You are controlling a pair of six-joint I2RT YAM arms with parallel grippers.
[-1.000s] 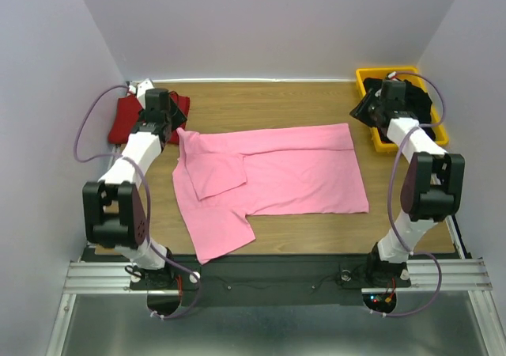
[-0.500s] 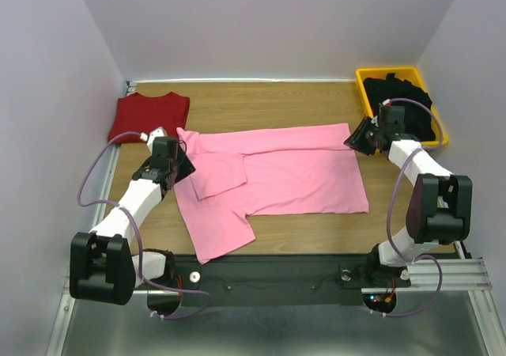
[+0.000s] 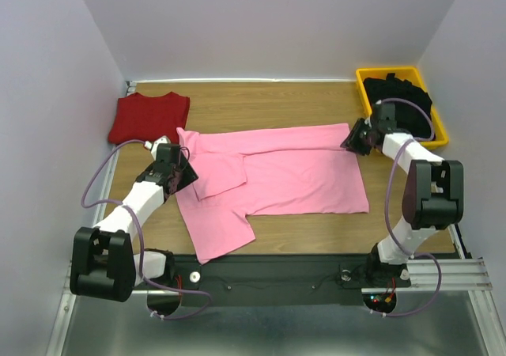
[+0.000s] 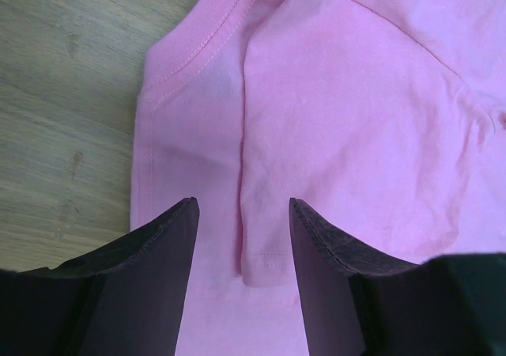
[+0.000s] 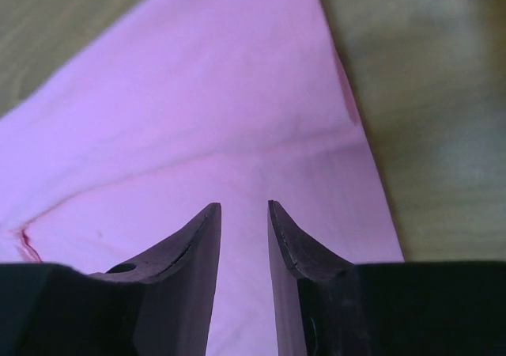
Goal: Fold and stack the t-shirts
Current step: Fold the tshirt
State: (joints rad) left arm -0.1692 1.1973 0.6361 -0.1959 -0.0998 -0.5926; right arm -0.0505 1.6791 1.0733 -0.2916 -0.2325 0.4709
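The light pink t-shirt lies partly folded across the middle of the wooden table; it also shows in the left wrist view and the right wrist view. My left gripper is open and low over its left edge, its jaws straddling a folded sleeve hem. My right gripper is open with a narrow gap, low over the shirt's far right corner. The dark red t-shirt lies folded at the far left. The black t-shirt sits in the yellow bin.
The yellow bin stands at the far right corner. Grey walls close in the table on three sides. Bare wood shows behind the pink shirt and along the near edge.
Both arms have swung down from the far corners to the pink shirt: the left gripper from over the red shirt to the pink shirt's left edge, the right from the bin to the far right corner.
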